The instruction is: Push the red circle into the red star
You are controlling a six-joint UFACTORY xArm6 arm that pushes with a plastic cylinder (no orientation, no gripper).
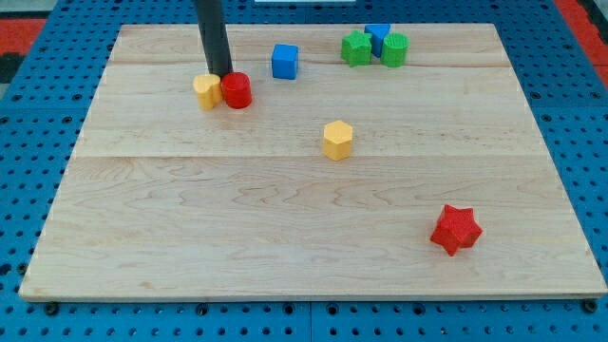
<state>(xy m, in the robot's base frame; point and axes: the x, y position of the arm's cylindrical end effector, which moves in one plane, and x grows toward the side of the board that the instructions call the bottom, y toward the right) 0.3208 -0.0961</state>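
Sitting right behind the red circle (237, 90), my tip (221, 75) is planted at the circle's upper-left edge, apparently touching it, with a yellow block (205, 92) pressed against the circle's left side. No claw on this rig, mind you, only a straight dark rod, so there is nothing to release or clench. The circle is up near the view's top left on the wooden board (190, 228), and its target, the red star (456, 229), waits well apart, down at the view's lower right. Long diagonal run ahead!

And here's the danger: the yellow hexagon (337, 139) stands near the middle of the board, close to the straight line from circle to star. Push carelessly and the circle could clip it, skidding off course or dragging the hexagon along. Another worry: a round block rolls off a thin rod easily, so if my contact point drifts off-centre, the circle may slip sideways and escape the tip. The neighbouring yellow block could also get caught by the rod and tag along.

Further up, a blue cube (284, 61) and a cluster of two green blocks (356, 47) (394, 48) around a second blue block (377, 36) sit near the top edge, well out of the likely path.
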